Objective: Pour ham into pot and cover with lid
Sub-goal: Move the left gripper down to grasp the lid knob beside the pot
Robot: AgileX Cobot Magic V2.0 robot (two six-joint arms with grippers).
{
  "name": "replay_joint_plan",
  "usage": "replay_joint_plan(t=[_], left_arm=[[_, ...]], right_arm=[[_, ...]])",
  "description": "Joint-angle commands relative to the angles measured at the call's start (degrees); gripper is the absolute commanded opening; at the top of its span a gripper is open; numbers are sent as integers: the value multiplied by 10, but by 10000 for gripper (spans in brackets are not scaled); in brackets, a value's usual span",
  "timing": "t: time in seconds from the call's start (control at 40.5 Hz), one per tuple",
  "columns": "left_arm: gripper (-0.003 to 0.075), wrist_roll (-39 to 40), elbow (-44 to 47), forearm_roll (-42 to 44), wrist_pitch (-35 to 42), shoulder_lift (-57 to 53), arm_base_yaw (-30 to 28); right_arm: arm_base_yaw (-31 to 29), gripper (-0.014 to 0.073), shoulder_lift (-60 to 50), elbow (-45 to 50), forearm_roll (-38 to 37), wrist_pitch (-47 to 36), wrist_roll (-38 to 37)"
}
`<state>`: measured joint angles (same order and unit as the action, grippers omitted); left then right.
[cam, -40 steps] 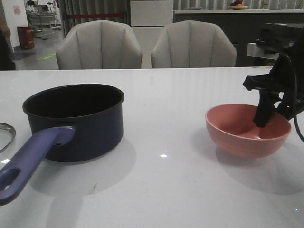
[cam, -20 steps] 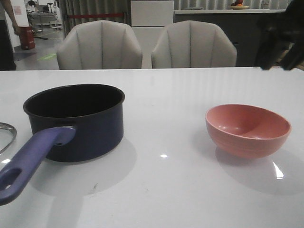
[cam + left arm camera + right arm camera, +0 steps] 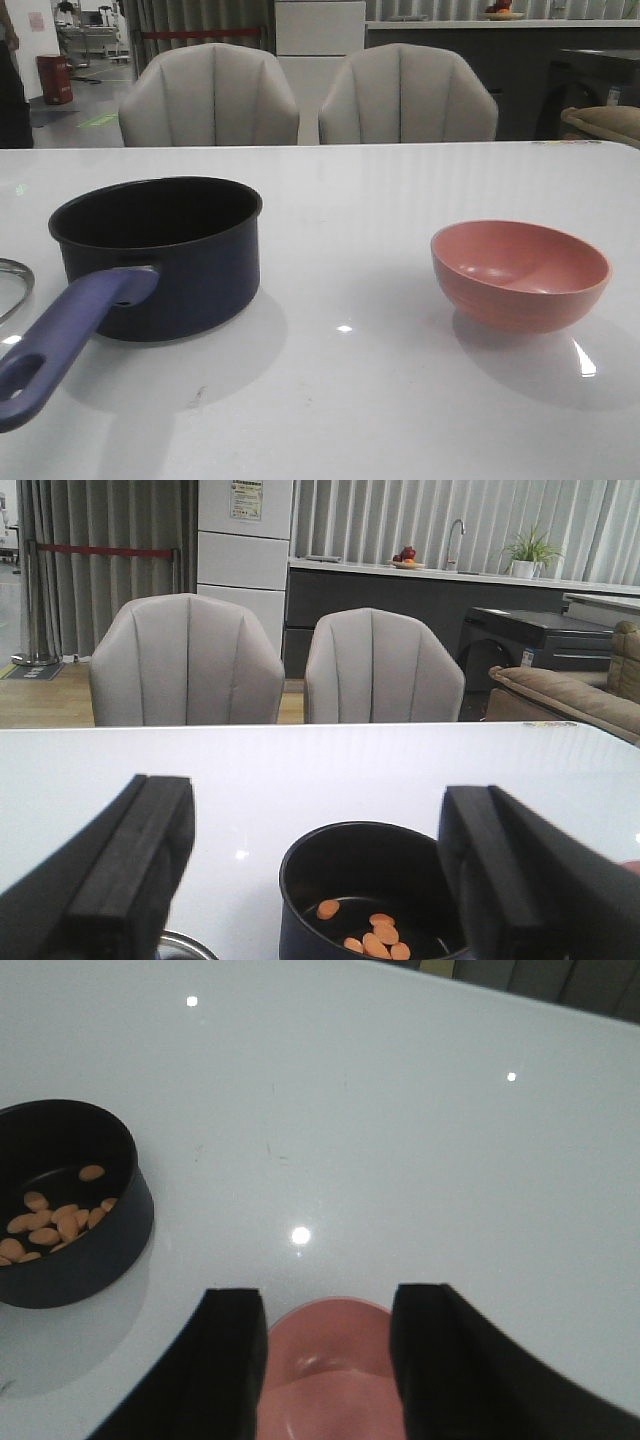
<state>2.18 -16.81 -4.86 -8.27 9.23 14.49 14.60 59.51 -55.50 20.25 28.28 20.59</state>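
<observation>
Right now my right end effector [image 3: 325, 1360] hangs partly open above the pink bowl [image 3: 520, 274], gripping nothing. My left end effector [image 3: 315, 880] is likewise spread apart and empty, short of the pot [image 3: 158, 252] at the left of the worktop [image 3: 380, 400]. Ham [image 3: 55, 1215] lies inside the pot. Only the lid's [image 3: 12, 285] rim peeks in at the front view's left edge.

Glossy white table [image 3: 400, 400] throwing back lamp glints. My pot [image 3: 160, 255] looks dark enamelled metal with a soft sheen, handle [image 3: 70, 335] matt plastic. Pink bowl [image 3: 520, 275] smooth, satin. My finger pads [image 3: 130, 880] matt black rubber.
</observation>
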Motion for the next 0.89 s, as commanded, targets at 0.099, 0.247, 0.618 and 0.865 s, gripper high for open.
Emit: replay_joint_plan(t=[0.099, 0.247, 0.618, 0.865], left_arm=[[552, 1, -16, -5, 45, 6, 5], [552, 1, -16, -5, 45, 6, 5], [552, 1, -16, -5, 45, 6, 5], [552, 1, -16, -4, 22, 7, 5]], right_arm=[[17, 416, -139, 132, 12, -170, 8], [18, 416, -243, 243, 13, -249, 8], [18, 276, -379, 400, 21, -313, 8], [18, 148, -379, 400, 22, -254, 8]])
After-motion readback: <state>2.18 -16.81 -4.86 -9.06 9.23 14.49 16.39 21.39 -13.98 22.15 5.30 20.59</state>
